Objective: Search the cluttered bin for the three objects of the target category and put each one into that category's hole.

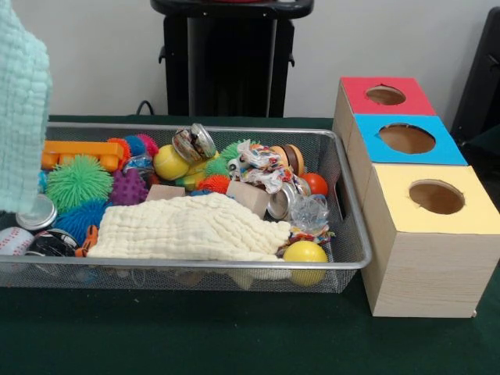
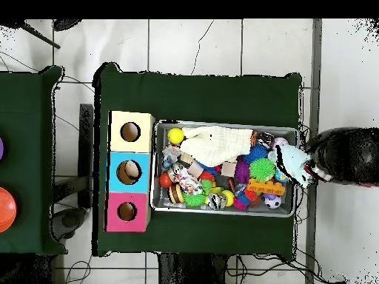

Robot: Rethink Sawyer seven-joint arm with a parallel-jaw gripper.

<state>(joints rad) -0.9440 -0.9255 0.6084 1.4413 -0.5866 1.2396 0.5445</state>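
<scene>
The wire-mesh bin (image 1: 180, 264) stands on the green table, full of toys; it also shows in the overhead view (image 2: 222, 124). The teddy bear, tiger and duck do not show; a cream cloth (image 1: 187, 228) covers the front middle of the bin. The red-topped box's hole (image 1: 385, 95) is at the far right, also seen from overhead (image 2: 126, 211). Neither the gripper nor the arm shows in the front view; only the black pedestal (image 1: 230, 58) stands behind the bin.
The gripper (image 2: 348, 155) at the bin's end holds a mint cloth (image 1: 19, 109) above it. Blue-topped (image 1: 407, 138) and yellow-topped (image 1: 436, 197) boxes stand beside the red one. Spiky balls (image 1: 76, 181), a rope toy (image 1: 262, 166), a yellow ball (image 1: 305, 252) and cans fill the bin.
</scene>
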